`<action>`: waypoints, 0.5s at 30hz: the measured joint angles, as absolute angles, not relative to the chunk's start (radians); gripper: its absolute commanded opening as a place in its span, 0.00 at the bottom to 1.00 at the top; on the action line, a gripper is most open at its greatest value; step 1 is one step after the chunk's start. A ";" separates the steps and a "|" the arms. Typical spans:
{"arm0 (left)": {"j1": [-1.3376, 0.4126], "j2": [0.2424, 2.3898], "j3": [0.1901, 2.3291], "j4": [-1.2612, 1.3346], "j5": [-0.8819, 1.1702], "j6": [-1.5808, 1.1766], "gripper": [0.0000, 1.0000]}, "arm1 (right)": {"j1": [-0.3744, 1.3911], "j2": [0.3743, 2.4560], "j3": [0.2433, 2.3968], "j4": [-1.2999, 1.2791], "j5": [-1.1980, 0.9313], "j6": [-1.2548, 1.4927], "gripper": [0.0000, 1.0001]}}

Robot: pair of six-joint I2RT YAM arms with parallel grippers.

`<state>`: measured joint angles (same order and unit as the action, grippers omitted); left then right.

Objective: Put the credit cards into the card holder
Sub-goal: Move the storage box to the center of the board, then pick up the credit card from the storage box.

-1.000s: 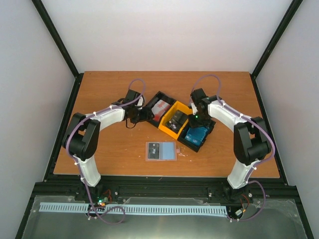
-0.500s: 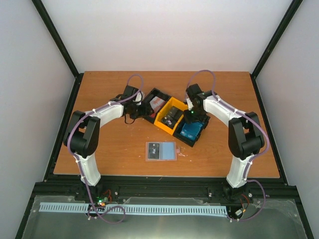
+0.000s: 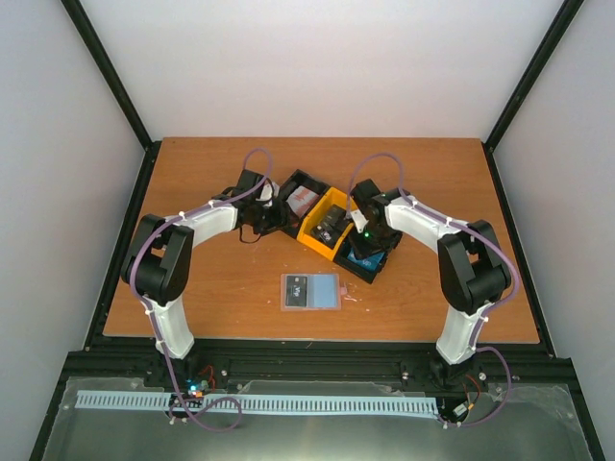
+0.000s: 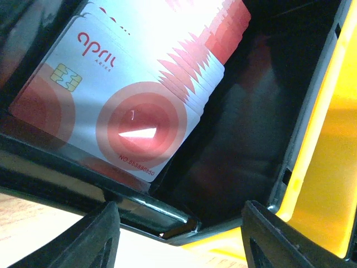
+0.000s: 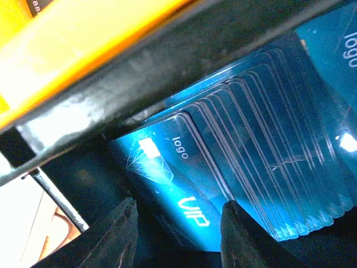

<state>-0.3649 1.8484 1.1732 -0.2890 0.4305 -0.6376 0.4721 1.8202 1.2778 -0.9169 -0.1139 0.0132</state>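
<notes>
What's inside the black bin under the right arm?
A fanned stack of blue cards, the top one reading VIP. Whatever lies beneath them is covered.

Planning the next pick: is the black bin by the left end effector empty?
Not empty: a fanned stack of red-and-white cards lies inside the black bin.

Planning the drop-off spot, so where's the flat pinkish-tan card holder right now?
In the top view, the flat pinkish-tan card holder lies on the wooden table near its front edge, roughly centred left to right, just in front of the yellow plastic bin and apart from it.
</notes>
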 measured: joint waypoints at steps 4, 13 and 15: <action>-0.365 1.848 1.173 -0.287 0.430 -0.648 0.61 | 0.472 1.824 1.277 -0.896 -0.103 0.010 0.45; -0.365 1.849 1.173 -0.285 0.430 -0.664 0.60 | 0.474 1.843 1.259 -0.857 -0.093 -0.002 0.46; -0.365 1.849 1.171 -0.284 0.430 -0.665 0.60 | 0.474 1.843 1.258 -0.855 -0.089 -0.003 0.47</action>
